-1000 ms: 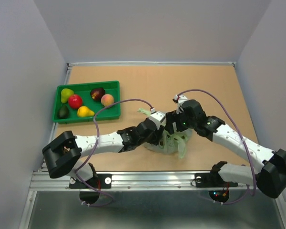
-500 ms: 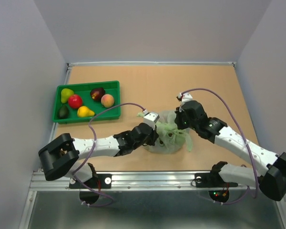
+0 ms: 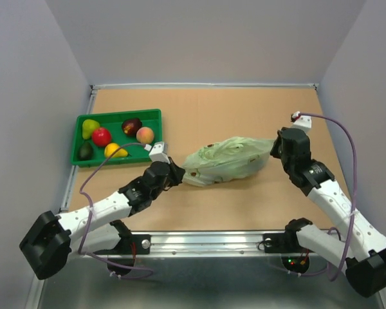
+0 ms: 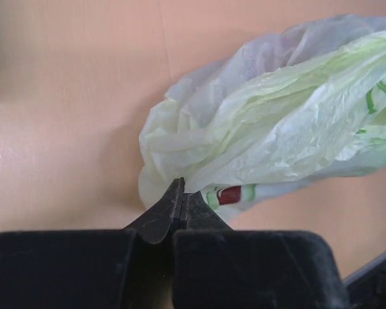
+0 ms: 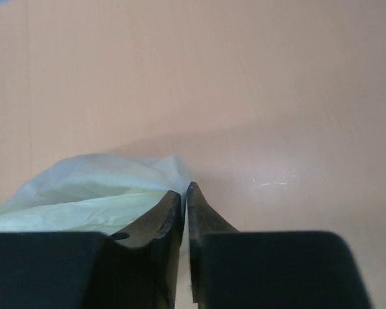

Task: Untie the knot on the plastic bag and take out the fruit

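1. Holding the plastic bag (image 3: pixel 228 158) by both ends: pinched shut with the left fingers (image 4: pixel 182 195) on a fold at its left tip, and shut just as tightly with the right fingers (image 5: pixel 183 199) on the film at its right end.
2. Stretched in the air above the middle of the tabletop (image 3: pixel 244 109), well apart from the green tray (image 3: pixel 119 112).
3. Cannot make out the knot in any view. Cannot tell whether fruit sits inside either; only a red patch (image 4: pixel 230 194) behind the film, possibly print.
4. Could tear the thin film by drawing the ends further apart.
5. Could slip off either pinch, with so little plastic caught.
6. Could cinch any tie tighter by tugging lengthwise.
7. Could spill rolling contents toward the tabletop edge on opening.
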Available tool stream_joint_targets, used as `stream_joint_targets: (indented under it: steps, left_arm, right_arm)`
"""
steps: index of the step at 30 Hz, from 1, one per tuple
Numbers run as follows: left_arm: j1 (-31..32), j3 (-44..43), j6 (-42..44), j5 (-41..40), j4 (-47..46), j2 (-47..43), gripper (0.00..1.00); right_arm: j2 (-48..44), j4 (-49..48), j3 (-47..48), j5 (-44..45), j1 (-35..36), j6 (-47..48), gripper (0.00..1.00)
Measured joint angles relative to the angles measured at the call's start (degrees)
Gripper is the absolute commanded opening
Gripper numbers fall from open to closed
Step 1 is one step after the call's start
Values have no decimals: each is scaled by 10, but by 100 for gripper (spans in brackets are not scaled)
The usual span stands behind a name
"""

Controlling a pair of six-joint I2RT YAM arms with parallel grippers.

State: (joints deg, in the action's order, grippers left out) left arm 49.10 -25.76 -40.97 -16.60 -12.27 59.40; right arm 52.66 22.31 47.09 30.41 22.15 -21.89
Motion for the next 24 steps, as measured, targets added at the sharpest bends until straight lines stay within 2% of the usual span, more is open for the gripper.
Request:
stream_joint_targets:
  steps: [1, 2, 3, 4, 6, 8, 11, 15, 16, 18, 19, 24]
  left_arm:
    - [-15, 10, -4, 13, -9, -16, 0]
    - [-25, 17, -5, 19, -13, -27, 0]
    - [-34, 25, -5, 25, -16, -37, 0]
    - [-42, 30, -4, 31, -17, -43, 0]
    - [-49, 27, 3, 52, -21, -40, 0]
    - [-49, 17, 16, 75, -25, -26, 0]
    - [-49, 1, 35, 104, -28, -6, 10]
    - [-48, -24, 64, 133, -11, -8, 51]
    - [-45, -35, 73, 137, -4, -15, 67]
    - [-36, -63, 89, 141, 23, -32, 76]
    - [-30, -82, 103, 143, 36, -40, 95]
    - [20, -207, 175, 132, 98, -33, 96]
  right_arm:
    - [-5, 0, 0, -12, 0, 2, 26]
    - [-10, 0, 1, -32, 1, 12, 43]
    - [-12, -1, 1, -50, -1, 17, 52]
    - [-13, -1, 1, -78, -3, 28, 68]
    - [-14, 0, 1, -136, -7, 43, 79]
    - [-14, 4, 5, -204, -8, 56, 85]
    - [-11, 18, 23, -278, -7, 78, 89]
    - [6, 29, 61, -343, 2, 113, 92]
    - [15, 30, 70, -355, 9, 122, 92]
    - [29, 32, 78, -375, 20, 135, 92]
    - [34, 32, 80, -380, 25, 138, 92]
    - [64, 47, 80, -391, 54, 145, 92]
